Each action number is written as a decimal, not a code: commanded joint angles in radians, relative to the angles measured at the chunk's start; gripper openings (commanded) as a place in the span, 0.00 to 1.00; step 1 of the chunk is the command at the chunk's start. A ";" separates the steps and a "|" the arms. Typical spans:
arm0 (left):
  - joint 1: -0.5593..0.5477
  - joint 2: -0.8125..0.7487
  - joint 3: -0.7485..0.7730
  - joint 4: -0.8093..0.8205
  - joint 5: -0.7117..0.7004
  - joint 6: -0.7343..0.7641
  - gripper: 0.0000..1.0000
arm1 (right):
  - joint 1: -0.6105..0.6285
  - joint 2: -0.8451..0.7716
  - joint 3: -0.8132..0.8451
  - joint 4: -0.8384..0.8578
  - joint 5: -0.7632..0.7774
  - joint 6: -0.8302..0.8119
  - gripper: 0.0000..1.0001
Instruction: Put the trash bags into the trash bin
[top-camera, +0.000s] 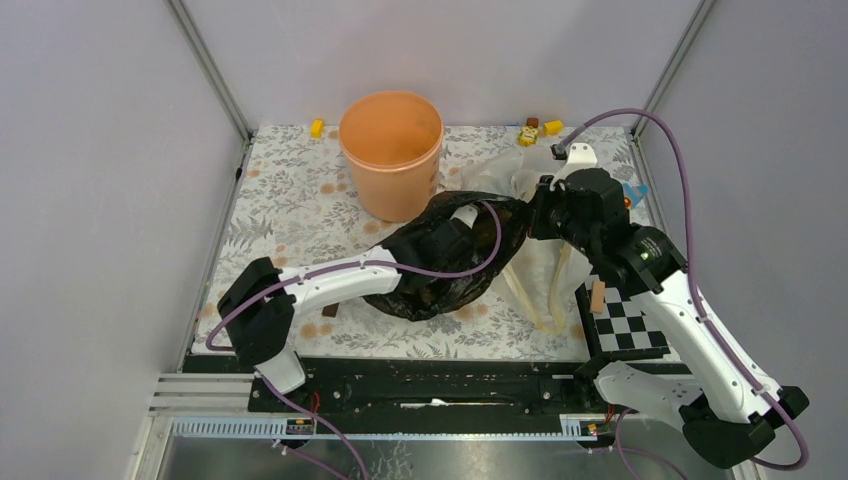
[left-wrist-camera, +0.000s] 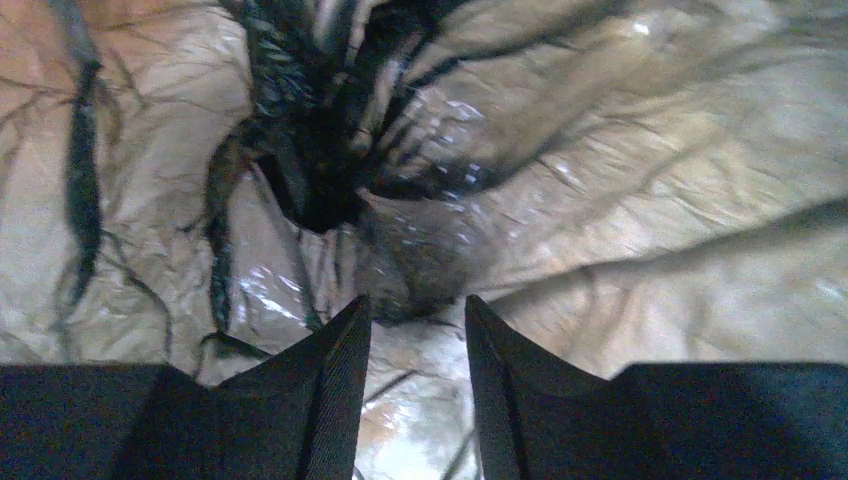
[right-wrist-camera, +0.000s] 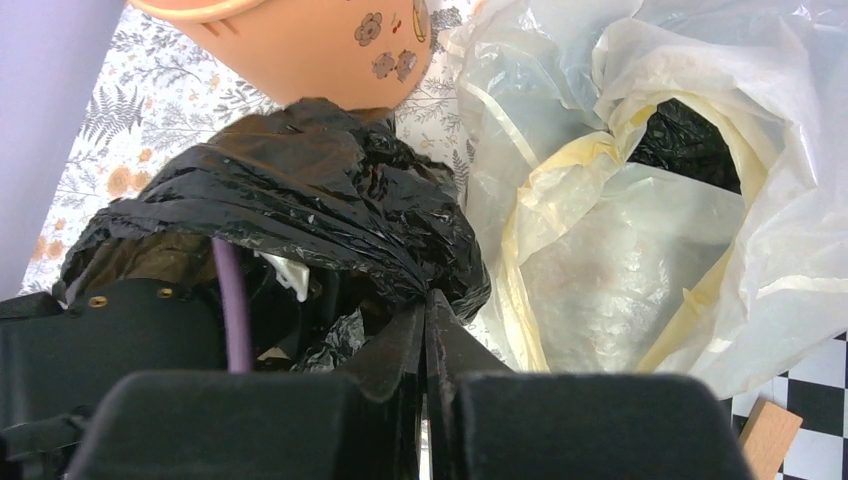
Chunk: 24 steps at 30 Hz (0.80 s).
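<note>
The peach-orange trash bin (top-camera: 391, 152) stands upright at the back of the table; its lower wall shows in the right wrist view (right-wrist-camera: 300, 45). A black trash bag (top-camera: 440, 262) lies in front of it, and my left arm reaches inside it. Inside the bag, my left gripper (left-wrist-camera: 417, 315) is open, with thin film (left-wrist-camera: 600, 200) all around. My right gripper (right-wrist-camera: 428, 300) is shut on the black bag's rim (right-wrist-camera: 330, 200). A translucent white bag with yellow ties (top-camera: 540, 250) lies to the right and also shows in the right wrist view (right-wrist-camera: 640, 220).
Small yellow and brown toy blocks (top-camera: 535, 129) lie along the back edge, one more (top-camera: 317, 127) left of the bin. A checkerboard plate (top-camera: 625, 325) with a wooden block (top-camera: 597, 297) sits at front right. Frame posts stand at the back corners.
</note>
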 joint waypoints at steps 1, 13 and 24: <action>-0.003 -0.100 0.049 0.075 0.205 0.042 0.41 | -0.004 0.018 -0.012 0.021 0.031 0.002 0.00; -0.016 -0.313 0.083 -0.029 0.666 0.093 0.61 | -0.004 0.140 0.022 0.103 -0.002 -0.009 0.00; -0.017 -0.564 0.145 -0.269 0.355 -0.011 0.91 | -0.004 0.159 0.032 0.103 0.048 -0.020 0.00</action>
